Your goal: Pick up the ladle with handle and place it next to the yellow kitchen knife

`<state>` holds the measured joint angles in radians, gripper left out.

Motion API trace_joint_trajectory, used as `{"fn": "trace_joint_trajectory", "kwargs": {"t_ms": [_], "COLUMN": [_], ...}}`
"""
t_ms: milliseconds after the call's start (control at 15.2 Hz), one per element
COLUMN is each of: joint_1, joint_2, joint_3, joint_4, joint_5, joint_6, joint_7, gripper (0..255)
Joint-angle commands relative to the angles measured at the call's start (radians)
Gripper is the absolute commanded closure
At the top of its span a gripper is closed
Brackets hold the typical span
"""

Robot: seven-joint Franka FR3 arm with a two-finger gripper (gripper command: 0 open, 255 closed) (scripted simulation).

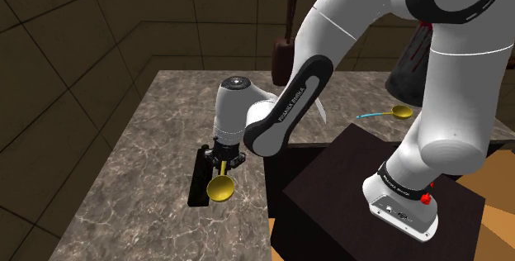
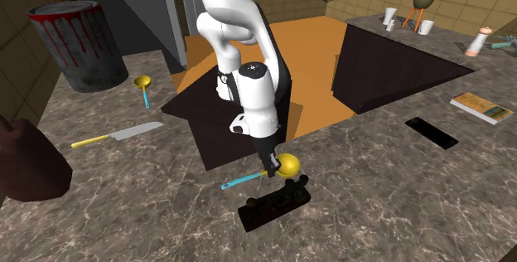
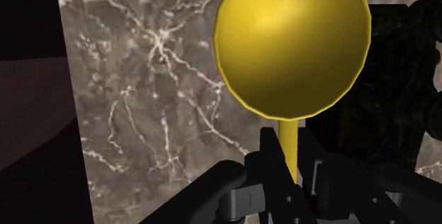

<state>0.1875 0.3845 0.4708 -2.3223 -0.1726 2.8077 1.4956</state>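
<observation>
A ladle with a yellow bowl (image 2: 287, 166) and a blue handle (image 2: 240, 181) lies roughly level in my gripper (image 2: 269, 167), a little above the marble counter (image 2: 373, 194). The fingers are shut on its thin yellow stem (image 3: 289, 144), just behind the bowl (image 3: 292, 42). In the shoulder view the bowl (image 1: 219, 187) hangs under the gripper (image 1: 223, 164). The knife (image 2: 116, 136), with a yellow handle and a pale blade, lies flat on the counter well off towards the second exterior view's left.
A black flat block (image 2: 273, 205) lies just beside the held ladle. A second yellow ladle (image 2: 142, 82) rests by a red-streaked can (image 2: 70, 41). A dark brown object (image 2: 29, 165) stands at the left edge; a black slab (image 2: 431, 132) and a book (image 2: 480, 107) lie to the right.
</observation>
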Motion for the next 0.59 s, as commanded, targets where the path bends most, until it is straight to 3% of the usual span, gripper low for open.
{"fn": "trace_joint_trajectory", "kwargs": {"t_ms": [0,528], "joint_1": [-0.019,-0.077], "joint_2": [-0.029,-0.132], "joint_3": [0.023,0.095], "joint_4": [-0.007,-0.009], "joint_5": [0.022,0.114], "joint_6": [-0.022,-0.115], "joint_7": [-0.014,-0.072], "gripper": [255,255]}}
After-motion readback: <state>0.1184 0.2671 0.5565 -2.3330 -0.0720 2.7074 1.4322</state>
